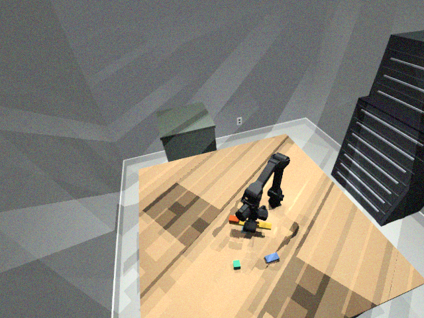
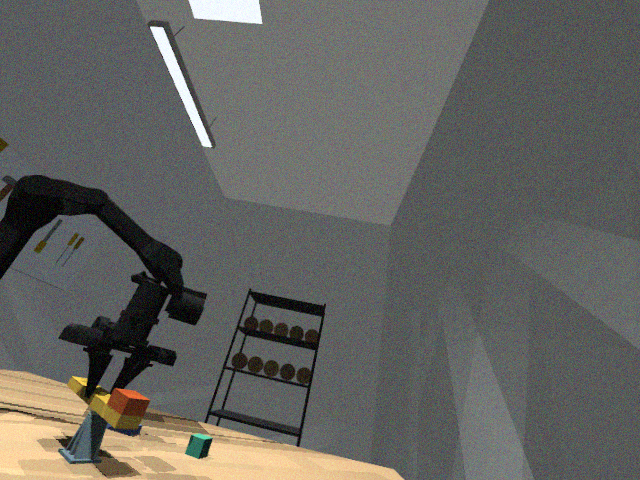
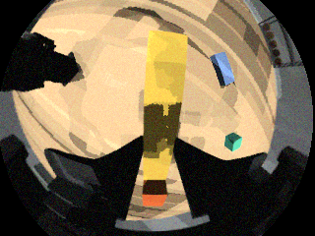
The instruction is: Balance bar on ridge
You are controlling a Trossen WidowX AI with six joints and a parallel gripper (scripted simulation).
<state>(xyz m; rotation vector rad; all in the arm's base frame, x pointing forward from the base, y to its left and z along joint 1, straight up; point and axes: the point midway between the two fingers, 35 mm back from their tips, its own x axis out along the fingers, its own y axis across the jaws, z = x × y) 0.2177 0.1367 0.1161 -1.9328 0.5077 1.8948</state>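
Observation:
My gripper [image 2: 102,393] [image 3: 157,140] is shut on the yellow bar [image 1: 265,226] [image 2: 99,405] [image 3: 166,81], gripping it between its ends. An orange block [image 1: 234,218] [image 2: 128,401] [image 3: 155,200] sits on top of one end of the bar. The bar is above the table, directly over the blue-grey ridge [image 2: 89,439]. In the exterior view the ridge's top meets the bar's underside or is very close to it; whether it bears the bar I cannot tell. The ridge is mostly hidden by the gripper in the top view and by the bar in the wrist view.
A blue block [image 1: 271,258] [image 3: 222,69] and a small green cube [image 1: 236,264] [image 2: 198,445] [image 3: 233,142] lie on the wooden table [image 1: 191,273], away from the bar. In the exterior view the blue block shows partly behind the bar's orange end.

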